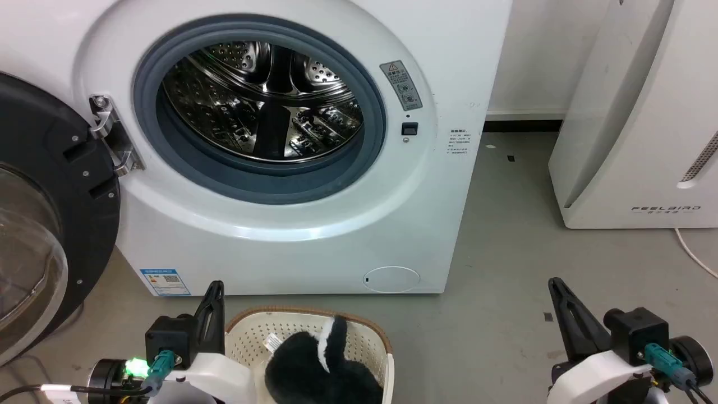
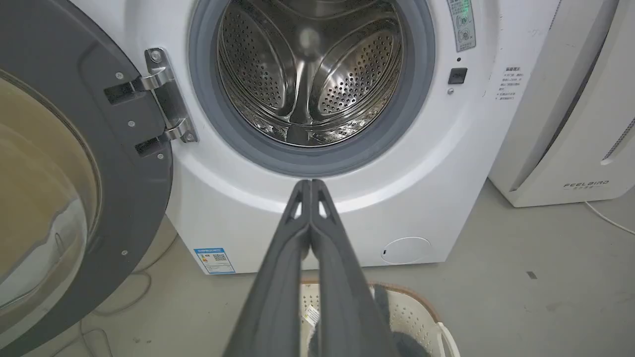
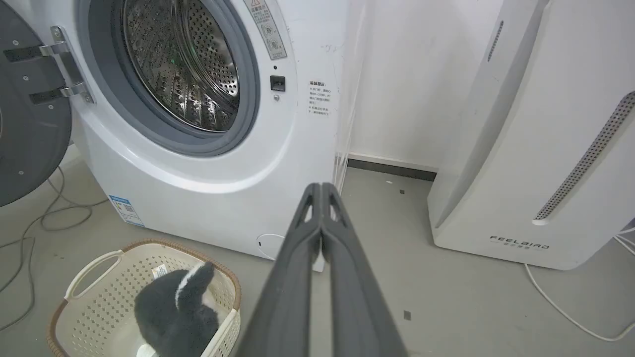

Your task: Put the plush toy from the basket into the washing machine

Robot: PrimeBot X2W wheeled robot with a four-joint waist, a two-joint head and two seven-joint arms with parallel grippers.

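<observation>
Left gripper [image 2: 310,184] and right gripper [image 3: 321,187] both pinched together, empty; plush toy [image 1: 314,367] sits in the basket [image 1: 252,336] bottom centre, washing machine [image 1: 291,252] open above it.

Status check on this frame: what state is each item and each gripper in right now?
washing machine: door swung wide open, drum empty.
plush toy: lying in the basket, not gripped.
basket: upright on the floor in front of the washing machine.
left gripper: shut, holding nothing.
right gripper: shut, holding nothing.
</observation>
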